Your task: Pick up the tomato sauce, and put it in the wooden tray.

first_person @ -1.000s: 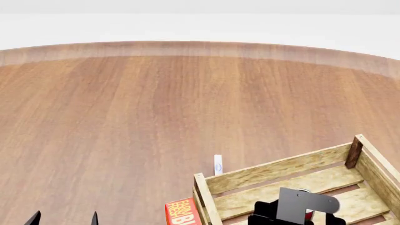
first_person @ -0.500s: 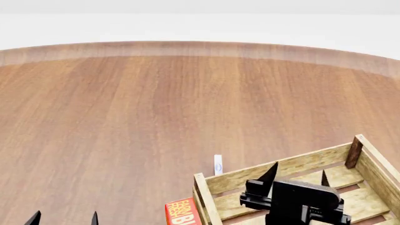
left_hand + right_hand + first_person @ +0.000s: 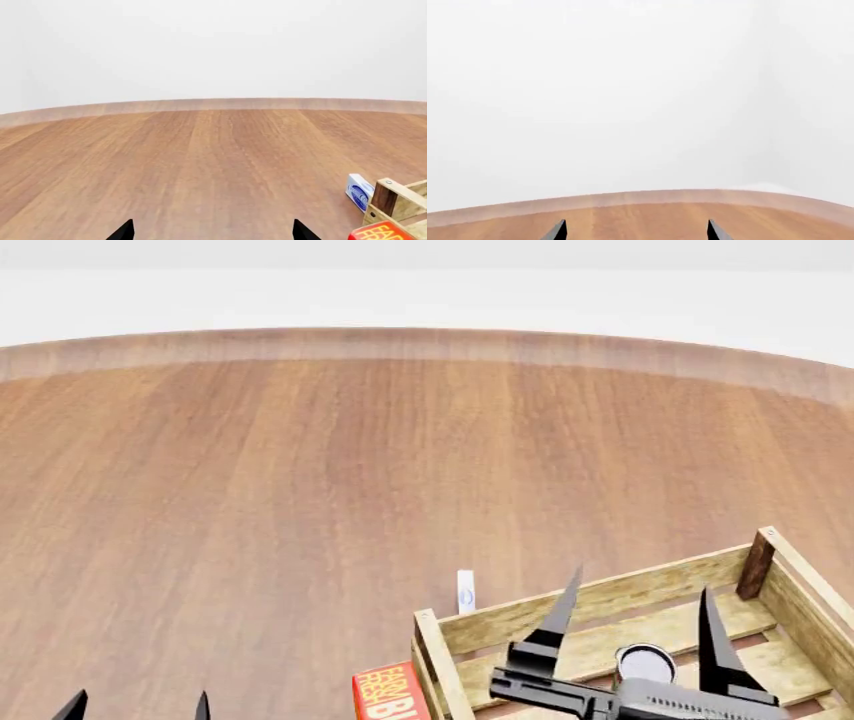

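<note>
Inside the wooden tray (image 3: 587, 601), at the head view's lower right, stands the tomato sauce (image 3: 646, 663); only its silver-white top shows. My right gripper (image 3: 641, 581) is open above it, with its two black fingers pointing up and away on either side of the can and not touching it. The right wrist view shows my right gripper (image 3: 636, 223) holding nothing, facing the far table edge and white wall. My left gripper (image 3: 140, 698) is open at the lower left, far from the tray. In the left wrist view my left gripper (image 3: 212, 225) is empty, and the tray's corner (image 3: 393, 197) is visible.
A red box (image 3: 390, 692) lies against the tray's near left corner and also shows as a red box (image 3: 385, 233) in the left wrist view. A small white-and-blue pack (image 3: 466, 592) stands just beyond the tray's left wall. The wooden table (image 3: 334, 470) stretches far ahead.
My right gripper has let go of the can, opened wide and swung up so its fingers point upward. The can now stands uncovered in the tray. The left arm has not moved.
</note>
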